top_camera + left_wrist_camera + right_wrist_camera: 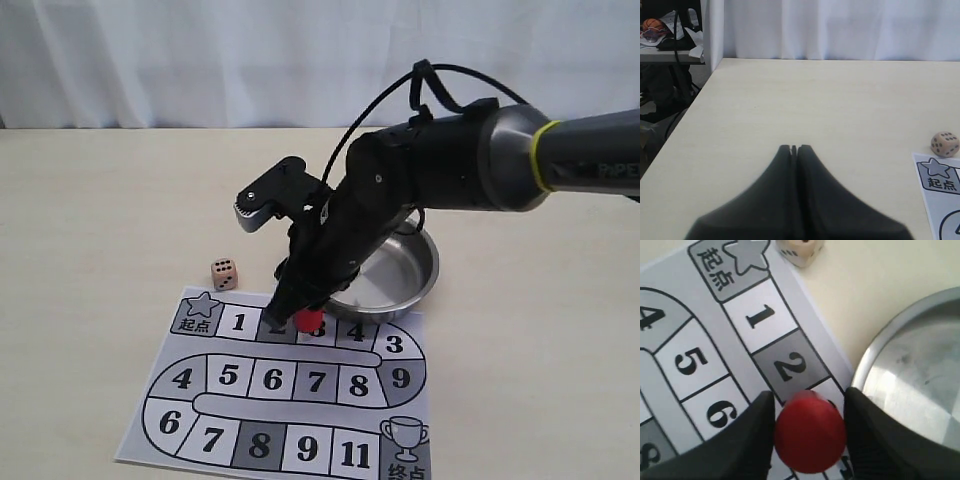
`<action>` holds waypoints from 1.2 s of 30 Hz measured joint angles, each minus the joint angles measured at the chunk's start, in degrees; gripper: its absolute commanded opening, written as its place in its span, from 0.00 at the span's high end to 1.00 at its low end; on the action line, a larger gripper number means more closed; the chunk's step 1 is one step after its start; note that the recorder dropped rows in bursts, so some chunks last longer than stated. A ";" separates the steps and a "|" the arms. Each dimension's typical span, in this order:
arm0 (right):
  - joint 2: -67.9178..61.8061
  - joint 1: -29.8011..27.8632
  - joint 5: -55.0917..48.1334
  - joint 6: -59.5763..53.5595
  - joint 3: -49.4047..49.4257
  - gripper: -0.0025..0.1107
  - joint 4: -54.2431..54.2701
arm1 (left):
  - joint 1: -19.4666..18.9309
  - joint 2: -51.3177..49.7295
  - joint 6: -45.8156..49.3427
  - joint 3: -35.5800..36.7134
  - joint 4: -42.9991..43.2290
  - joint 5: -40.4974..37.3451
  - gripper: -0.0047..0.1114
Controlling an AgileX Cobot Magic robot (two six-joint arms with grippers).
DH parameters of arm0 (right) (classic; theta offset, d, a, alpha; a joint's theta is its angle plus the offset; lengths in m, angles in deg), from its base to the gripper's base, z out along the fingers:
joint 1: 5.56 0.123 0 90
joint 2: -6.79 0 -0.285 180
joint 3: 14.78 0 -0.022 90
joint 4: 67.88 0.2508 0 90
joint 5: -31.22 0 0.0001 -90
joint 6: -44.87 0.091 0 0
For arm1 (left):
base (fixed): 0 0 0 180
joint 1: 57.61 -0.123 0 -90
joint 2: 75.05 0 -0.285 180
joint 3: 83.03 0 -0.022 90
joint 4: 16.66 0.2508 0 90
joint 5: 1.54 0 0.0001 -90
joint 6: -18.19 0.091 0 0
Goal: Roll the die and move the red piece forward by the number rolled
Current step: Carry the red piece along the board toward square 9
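The red piece (311, 320) (810, 432) stands between the fingers of my right gripper (303, 312) (809, 397), which is shut on it at the board's top row, past the grey square 2 and over square 3. The die (224, 273) (945, 144) (800, 250) rests on the bare table just beyond the star start square, apart from both grippers. My left gripper (794, 148) is shut on nothing and hovers over the table to the left of the die; the exterior view does not show it.
The paper game board (200, 400) (670, 310) lies flat at the front of the table. A steel bowl (405, 270) (920, 365) sits right behind the board's top right, close to my right gripper's outer finger. A white curtain lines the back.
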 measured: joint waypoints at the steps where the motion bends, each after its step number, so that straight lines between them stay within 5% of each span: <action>1: 1.04 -0.10 -2.16 -2.08 0.18 0.94 2.02 | 0.00 0.00 0.00 0.00 0.00 0.00 0.96; 10: 4.66 -0.77 4.57 -4.49 11.41 0.94 2.43 | 0.00 0.00 0.00 0.00 0.00 0.00 0.96; 15: 5.87 -5.93 7.94 -4.49 14.83 0.94 2.43 | 0.00 0.00 0.00 0.00 0.00 0.00 0.96; 36: 6.76 -6.84 14.79 -4.49 18.58 0.94 3.68 | 0.00 0.00 0.00 0.00 0.00 0.00 0.96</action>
